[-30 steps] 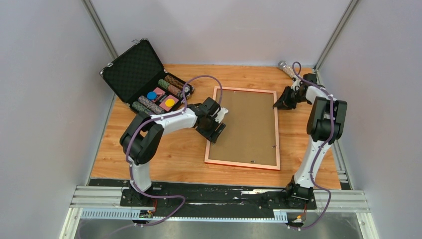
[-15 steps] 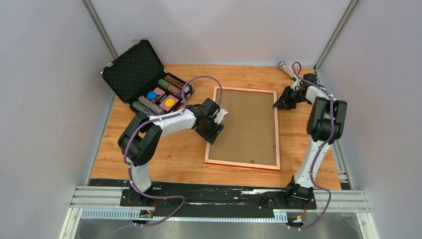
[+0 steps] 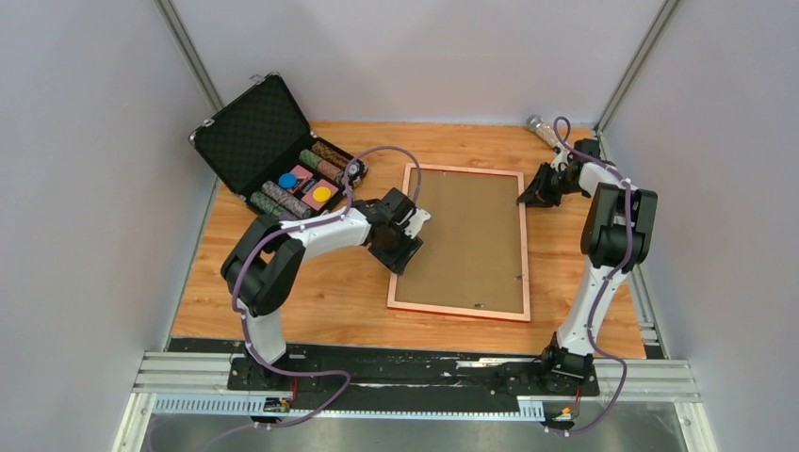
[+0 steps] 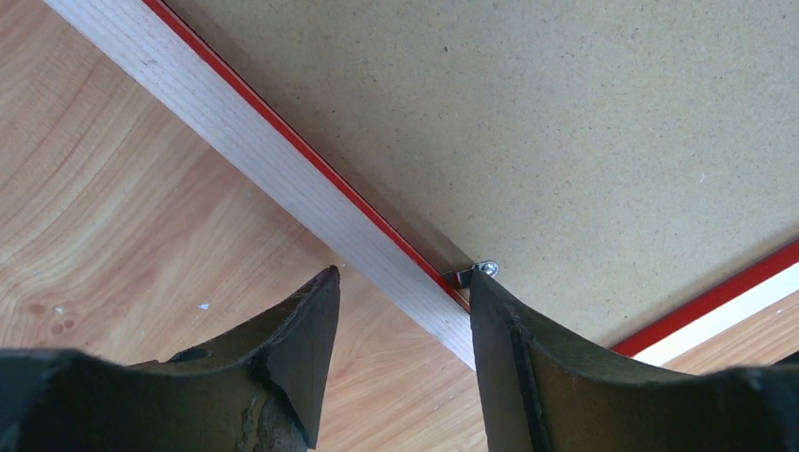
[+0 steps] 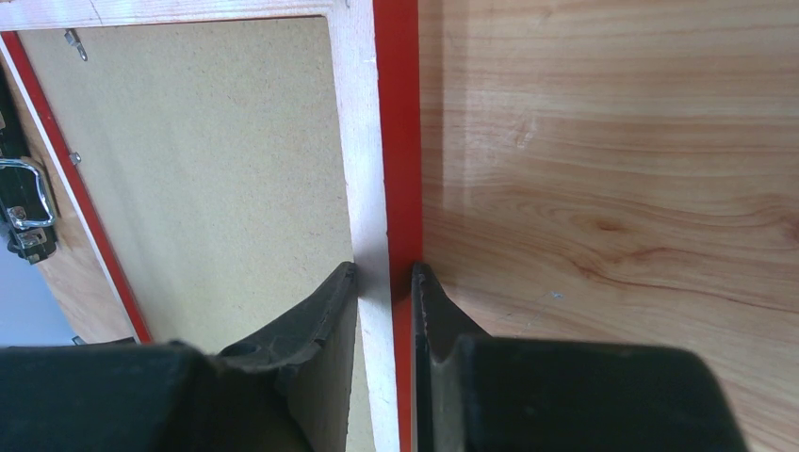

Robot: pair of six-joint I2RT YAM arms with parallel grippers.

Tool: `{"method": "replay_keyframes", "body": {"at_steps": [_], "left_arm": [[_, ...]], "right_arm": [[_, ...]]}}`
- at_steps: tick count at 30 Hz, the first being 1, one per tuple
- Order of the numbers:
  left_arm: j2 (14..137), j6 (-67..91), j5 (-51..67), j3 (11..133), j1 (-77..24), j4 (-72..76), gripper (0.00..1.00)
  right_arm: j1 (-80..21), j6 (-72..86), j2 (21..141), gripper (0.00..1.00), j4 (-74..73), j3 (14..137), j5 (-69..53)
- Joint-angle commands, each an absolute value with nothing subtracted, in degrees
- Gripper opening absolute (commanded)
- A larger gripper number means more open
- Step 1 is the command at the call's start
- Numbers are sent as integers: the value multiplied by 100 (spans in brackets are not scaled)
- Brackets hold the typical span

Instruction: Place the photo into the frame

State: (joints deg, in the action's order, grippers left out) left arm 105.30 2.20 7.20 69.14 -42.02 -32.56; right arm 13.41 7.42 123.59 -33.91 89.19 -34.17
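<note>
Left hand (image 3: 413, 235) leftward; frame (image 3: 459, 310) lengthwise near-to-far

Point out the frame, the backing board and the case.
frame (image 3: 459, 311): top external view, on the middle of its near rail.
backing board (image 3: 471, 231): top external view, on its bare brown middle.
case (image 3: 252, 127): top external view, on the foam lining of its open lid.
</note>
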Motion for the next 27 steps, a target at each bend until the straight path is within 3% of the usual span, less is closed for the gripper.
{"method": "replay_keyframes", "body": {"at_steps": [1, 12, 27], "left_arm": [[10218, 79, 612, 6871, -4210, -3374, 62], [9814, 107, 378, 6973, -4210, -3179, 87], [10399, 44, 291, 7130, -4210, -3005, 87]], "right_arm": [[1450, 853, 12481, 0, -3108, 8931, -3419], [1455, 837, 12490, 0, -3106, 8894, -3461], [1459, 839, 12506, 0, -3108, 8880, -3541]]}}
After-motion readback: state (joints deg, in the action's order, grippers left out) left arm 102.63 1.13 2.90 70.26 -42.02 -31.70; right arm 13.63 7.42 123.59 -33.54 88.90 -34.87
